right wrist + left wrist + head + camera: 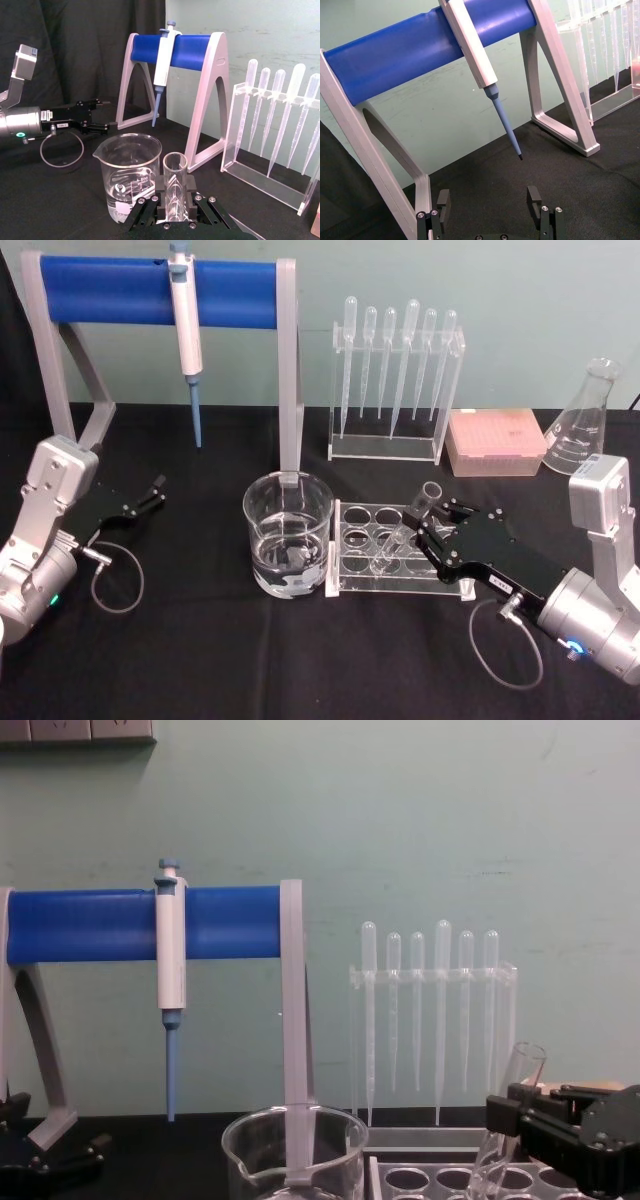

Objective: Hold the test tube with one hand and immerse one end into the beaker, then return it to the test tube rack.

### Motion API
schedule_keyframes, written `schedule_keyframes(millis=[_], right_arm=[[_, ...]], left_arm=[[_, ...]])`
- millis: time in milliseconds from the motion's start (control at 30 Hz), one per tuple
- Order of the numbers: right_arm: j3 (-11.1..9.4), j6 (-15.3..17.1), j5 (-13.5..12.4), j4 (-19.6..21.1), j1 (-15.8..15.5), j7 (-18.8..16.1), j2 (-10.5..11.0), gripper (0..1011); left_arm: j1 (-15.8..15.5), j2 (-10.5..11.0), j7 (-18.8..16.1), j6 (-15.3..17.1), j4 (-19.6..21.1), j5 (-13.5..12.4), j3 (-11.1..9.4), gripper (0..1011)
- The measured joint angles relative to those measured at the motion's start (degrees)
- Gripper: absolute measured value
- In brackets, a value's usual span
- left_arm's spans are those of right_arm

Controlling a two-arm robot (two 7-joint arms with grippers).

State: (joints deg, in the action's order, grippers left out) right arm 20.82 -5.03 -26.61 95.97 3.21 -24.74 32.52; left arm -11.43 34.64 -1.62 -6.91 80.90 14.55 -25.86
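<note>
Head view: tube (418, 508) in rack (390, 586), liquid (285, 568) in beaker (288, 502)

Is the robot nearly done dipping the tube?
Done: the right gripper is shut on the test tube. In hand: the tube leans, bottom in the test tube rack. To do: dipping it in the beaker, unless already done; cannot tell. The left gripper rests open.
</note>
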Motion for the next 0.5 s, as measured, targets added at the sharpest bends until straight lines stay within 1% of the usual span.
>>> schedule_keyframes(millis=[167,233,300,400,433,467,500], right_arm=[[0.00,-0.01,-0.01,0.00,0.00,-0.01,0.01,223],[-0.15,0.86,0.07,0.16,0.74,-0.91,0.35,222],[-0.34,1.99,0.14,0.45,1.57,-1.73,0.74,222],[-0.67,5.03,0.39,1.91,3.37,-3.23,2.00,222],[-0.75,5.70,0.30,2.20,3.69,-3.57,2.24,222],[-0.87,7.17,-0.09,2.90,4.38,-4.16,2.80,222],[-0.87,7.17,-0.09,2.90,4.38,-4.16,2.80,222]], left_arm=[[0.00,0.00,0.00,0.00,0.00,0.00,0.00,1000],[0.00,0.00,0.00,0.00,0.00,0.00,0.00,1000],[0.00,0.00,0.00,0.00,0.00,0.00,0.00,1000],[0.00,0.00,0.00,0.00,0.00,0.00,0.00,1000],[0.00,0.00,0.00,0.00,0.00,0.00,0.00,1000],[0.00,0.00,0.00,0.00,0.00,0.00,0.00,1000],[0.00,0.00,0.00,0.00,0.00,0.00,0.00,1000]])
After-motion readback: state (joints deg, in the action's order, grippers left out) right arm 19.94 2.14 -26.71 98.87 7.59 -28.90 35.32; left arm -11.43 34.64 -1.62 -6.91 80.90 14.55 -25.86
